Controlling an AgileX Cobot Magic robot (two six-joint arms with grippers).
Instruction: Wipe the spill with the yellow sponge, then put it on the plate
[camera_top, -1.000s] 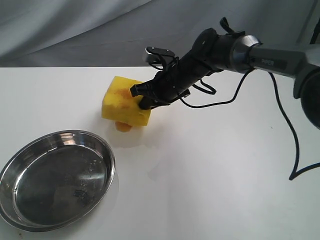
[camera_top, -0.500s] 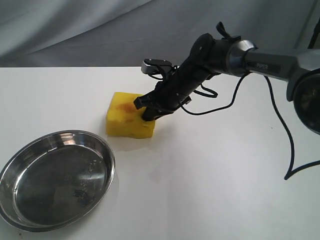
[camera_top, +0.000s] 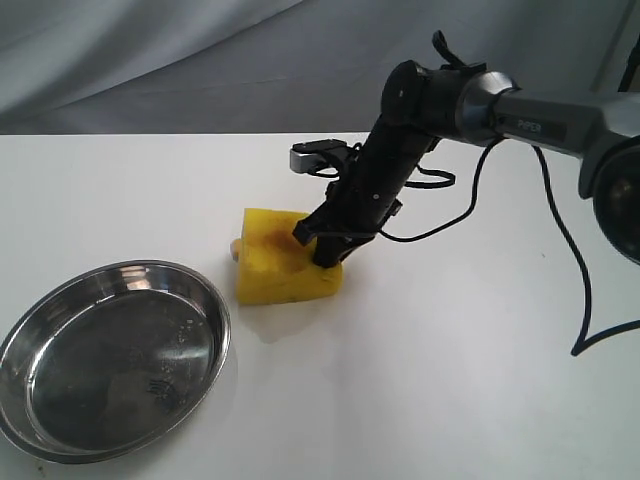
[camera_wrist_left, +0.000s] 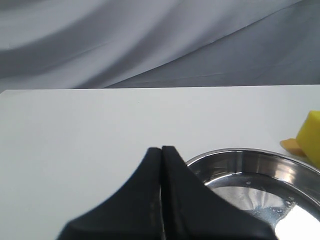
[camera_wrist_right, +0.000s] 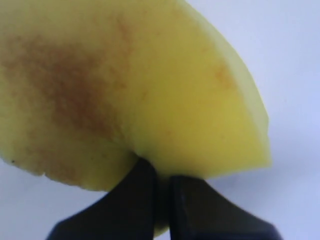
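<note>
The yellow sponge lies on the white table just right of the plate, its stained face up. My right gripper is shut on the sponge's right end, pinching the foam between its black fingers. A sliver of the orange-tan spill peeks out at the sponge's left edge. In the left wrist view, my left gripper is shut and empty, beside the plate's rim. That view also catches a corner of the sponge and the spill.
Grey cloth hangs behind the table. The right arm's black cable loops over the table's right side. White tabletop stretches in front of the sponge.
The right gripper lowered the tilted sponge flat onto the table over the spill, then dragged it right and nearer. Only a sliver of the spill now shows.
</note>
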